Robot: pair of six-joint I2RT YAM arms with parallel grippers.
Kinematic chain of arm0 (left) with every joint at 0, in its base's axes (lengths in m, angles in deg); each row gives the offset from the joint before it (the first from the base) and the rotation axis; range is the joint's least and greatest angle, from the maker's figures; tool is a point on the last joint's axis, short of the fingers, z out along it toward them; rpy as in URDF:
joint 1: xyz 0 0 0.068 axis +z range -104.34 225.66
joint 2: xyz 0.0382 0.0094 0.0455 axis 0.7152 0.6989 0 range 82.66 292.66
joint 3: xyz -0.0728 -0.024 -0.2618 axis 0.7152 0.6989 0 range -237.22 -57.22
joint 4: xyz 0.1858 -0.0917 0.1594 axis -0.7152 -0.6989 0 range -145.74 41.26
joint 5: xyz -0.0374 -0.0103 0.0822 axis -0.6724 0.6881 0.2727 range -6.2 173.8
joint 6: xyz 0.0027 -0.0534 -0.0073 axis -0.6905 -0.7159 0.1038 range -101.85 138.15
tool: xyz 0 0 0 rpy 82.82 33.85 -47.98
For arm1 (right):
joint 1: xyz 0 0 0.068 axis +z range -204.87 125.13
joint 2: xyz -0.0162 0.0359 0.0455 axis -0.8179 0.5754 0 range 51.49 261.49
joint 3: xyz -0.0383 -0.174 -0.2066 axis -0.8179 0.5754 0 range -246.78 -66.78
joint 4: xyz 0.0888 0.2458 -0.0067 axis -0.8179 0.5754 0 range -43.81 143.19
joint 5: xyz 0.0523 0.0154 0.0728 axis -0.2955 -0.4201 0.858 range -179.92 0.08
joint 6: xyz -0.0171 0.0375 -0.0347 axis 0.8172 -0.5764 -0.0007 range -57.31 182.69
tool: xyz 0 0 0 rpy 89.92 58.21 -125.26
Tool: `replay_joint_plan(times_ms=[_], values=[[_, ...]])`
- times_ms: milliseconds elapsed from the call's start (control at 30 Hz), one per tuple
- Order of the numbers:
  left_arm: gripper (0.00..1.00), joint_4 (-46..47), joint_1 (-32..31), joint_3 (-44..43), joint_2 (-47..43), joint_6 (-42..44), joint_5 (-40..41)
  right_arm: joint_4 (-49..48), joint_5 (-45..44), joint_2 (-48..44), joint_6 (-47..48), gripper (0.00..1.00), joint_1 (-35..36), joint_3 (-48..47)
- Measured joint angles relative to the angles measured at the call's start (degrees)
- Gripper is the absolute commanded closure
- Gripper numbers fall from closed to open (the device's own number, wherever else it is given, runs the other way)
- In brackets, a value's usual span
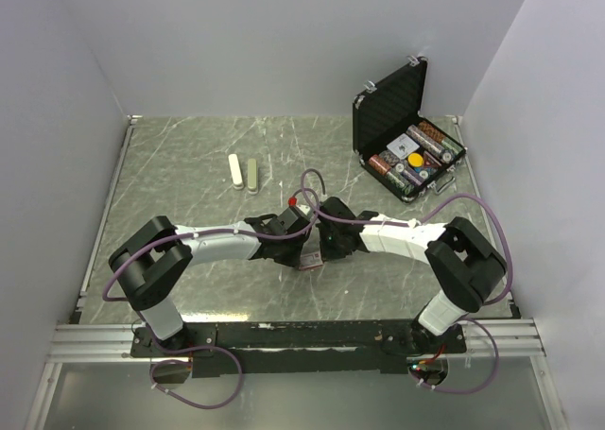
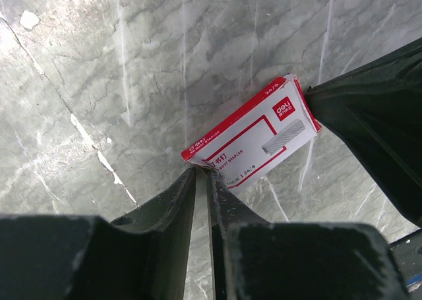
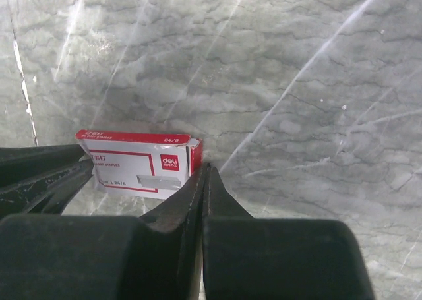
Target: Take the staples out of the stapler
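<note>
A small red-and-white staple box [image 1: 310, 258] lies on the marble table between my two grippers; it also shows in the left wrist view [image 2: 254, 134] and the right wrist view [image 3: 138, 163]. My left gripper [image 2: 202, 171] is closed to a thin slit, its tips pinching the box's near-left corner. My right gripper [image 3: 206, 165] is shut and empty, its tips against the box's opposite end flap. No grey staple strips show in any view. A white bar [image 1: 234, 170] and a pale green bar [image 1: 252, 173] lie side by side further back; I cannot tell whether they are the stapler.
An open black case [image 1: 390, 118] with poker chips and cards stands at the back right. White walls close the table on three sides. The arms' purple cables loop over the table's middle. A metal rail [image 1: 302, 335] runs along the near edge.
</note>
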Motion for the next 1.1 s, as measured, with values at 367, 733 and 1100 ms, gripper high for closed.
replay_joint_plan(times_ms=[367, 733, 1100], values=[[0.73, 0.1, -0.1, 0.0, -0.1, 0.0, 0.2, 2.1, -2.5, -0.1, 1.2, 0.99, 0.3, -0.8], [0.46, -1.0, -0.5, 0.0, -1.1, -0.6, 2.5, 10.5, -14.9, -7.4, 2.4, 0.74, 0.3, -6.4], [0.24, -8.2, -0.5, -0.7, -8.7, -0.5, 10.8, 9.6, -18.5, -17.9, 4.3, 0.27, -4.1, -6.8]])
